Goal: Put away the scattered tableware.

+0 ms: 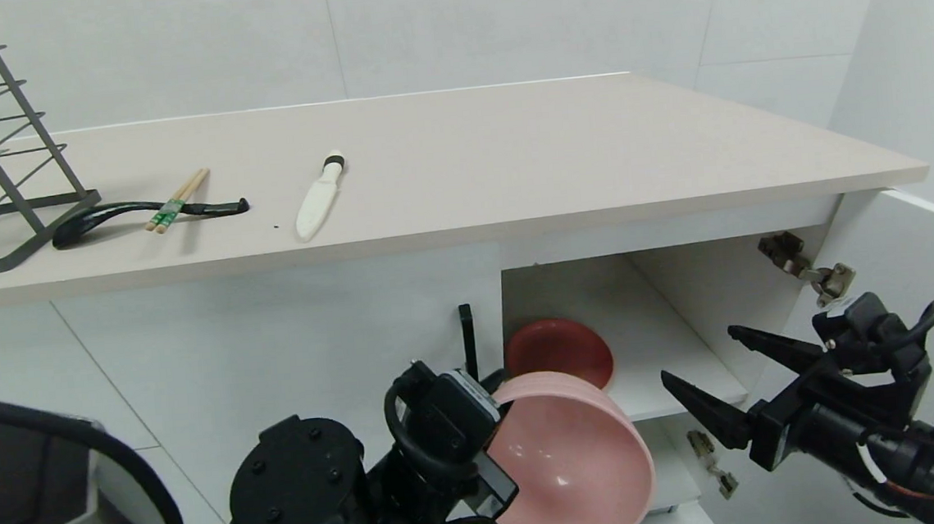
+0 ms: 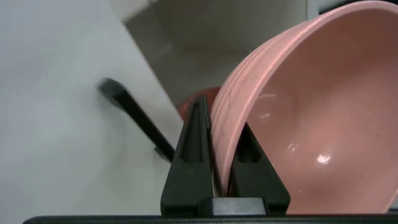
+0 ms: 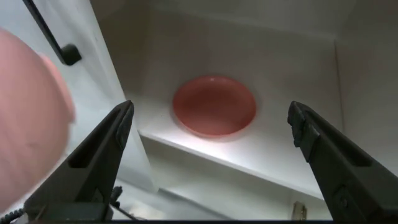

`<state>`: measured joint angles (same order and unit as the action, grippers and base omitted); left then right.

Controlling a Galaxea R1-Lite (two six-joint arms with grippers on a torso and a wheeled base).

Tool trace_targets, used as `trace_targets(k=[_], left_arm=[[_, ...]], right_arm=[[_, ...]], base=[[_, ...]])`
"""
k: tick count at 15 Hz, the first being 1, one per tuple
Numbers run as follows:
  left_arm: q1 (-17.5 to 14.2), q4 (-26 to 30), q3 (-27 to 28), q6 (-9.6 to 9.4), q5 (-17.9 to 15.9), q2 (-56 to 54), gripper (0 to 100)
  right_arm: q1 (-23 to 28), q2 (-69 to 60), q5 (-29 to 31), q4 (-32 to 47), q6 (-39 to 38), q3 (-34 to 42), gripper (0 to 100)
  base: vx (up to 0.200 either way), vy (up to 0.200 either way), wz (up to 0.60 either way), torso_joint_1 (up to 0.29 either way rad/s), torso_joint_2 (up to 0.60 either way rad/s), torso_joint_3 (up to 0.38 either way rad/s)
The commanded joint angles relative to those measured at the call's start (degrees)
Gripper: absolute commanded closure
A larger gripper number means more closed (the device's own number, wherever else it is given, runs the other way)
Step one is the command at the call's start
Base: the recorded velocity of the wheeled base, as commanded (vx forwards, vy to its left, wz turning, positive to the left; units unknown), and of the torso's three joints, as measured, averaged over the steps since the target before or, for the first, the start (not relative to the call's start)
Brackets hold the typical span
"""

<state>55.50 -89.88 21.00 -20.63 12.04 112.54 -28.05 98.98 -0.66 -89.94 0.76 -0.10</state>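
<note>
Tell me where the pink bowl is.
The pink bowl is low centre in the head view, tilted, its rim clamped in the left gripper, just before the open cabinet shelf holding a red dish.

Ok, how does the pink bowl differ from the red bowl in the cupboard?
The pink bowl is tipped on its side, rim clamped in the left gripper; the red bowl sits upright, untouched. The pink bowl hangs in front of the cupboard; the red bowl rests on its shelf. Both are round and plain.
</note>
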Motion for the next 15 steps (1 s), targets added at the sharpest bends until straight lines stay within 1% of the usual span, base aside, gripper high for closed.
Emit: trace_targets(k=[1,3,4,5,6,7,8,10,11,12,15], left_arm=[[0.04,-0.12,0.62,0.24,0.17,2.51,100],[-0.66,-0.12,2.46,0.50,0.35,2.86,100],[-0.92,-0.12,3.87,0.68,0.96,3.12,100],[-0.92,-0.12,3.87,0.68,0.96,3.12,100],[-1.10,-0.12,7.56,0.76,3.60,5.05,100],[-1.10,-0.12,9.23,0.76,4.22,6.55,100],[-1.10,-0.12,10.28,0.76,4.30,7.25,100],[-0.92,-0.12,14.06,2.17,4.22,8.66,100],[-0.92,-0.12,15.29,2.17,4.22,9.01,100],[-0.92,-0.12,17.76,2.26,4.22,9.71,100],[-1.01,-0.12,18.19,2.35,4.22,10.59,100]], right_arm=[[0.54,-2.47,-0.04,-0.06,0.04,-0.78,0],[0.63,-3.61,-0.13,-0.06,-0.05,-1.22,0],[0.54,-3.70,-0.13,-0.06,-0.05,-1.31,0],[0.54,-3.70,-0.13,-0.06,-0.05,-1.31,0],[0.37,-4.49,-0.13,-0.06,-0.05,-1.84,0],[0.37,-5.11,-0.13,-0.06,-0.05,-2.10,0],[0.37,-5.46,-0.13,-0.06,-0.05,-2.01,0],[0.28,-5.90,-0.22,-0.06,-0.05,-2.10,0],[0.28,-5.90,-0.22,-0.06,-0.05,-2.01,0],[0.28,-5.90,-0.22,-0.06,0.04,-2.01,0],[0.19,-6.60,-0.31,-0.06,0.04,-2.01,0]], base=[[0.000,0.000,0.00,0.000,0.00,0.000],[0.000,0.000,0.00,0.000,0.00,0.000],[0.000,0.000,0.00,0.000,0.00,0.000],[0.000,0.000,0.00,0.000,0.00,0.000],[0.000,0.000,0.00,0.000,0.00,0.000],[0.000,0.000,0.00,0.000,0.00,0.000],[0.000,0.000,0.00,0.000,0.00,0.000],[0.000,0.000,0.00,0.000,0.00,0.000],[0.000,0.000,0.00,0.000,0.00,0.000],[0.000,0.000,0.00,0.000,0.00,0.000],[0.000,0.000,0.00,0.000,0.00,0.000]])
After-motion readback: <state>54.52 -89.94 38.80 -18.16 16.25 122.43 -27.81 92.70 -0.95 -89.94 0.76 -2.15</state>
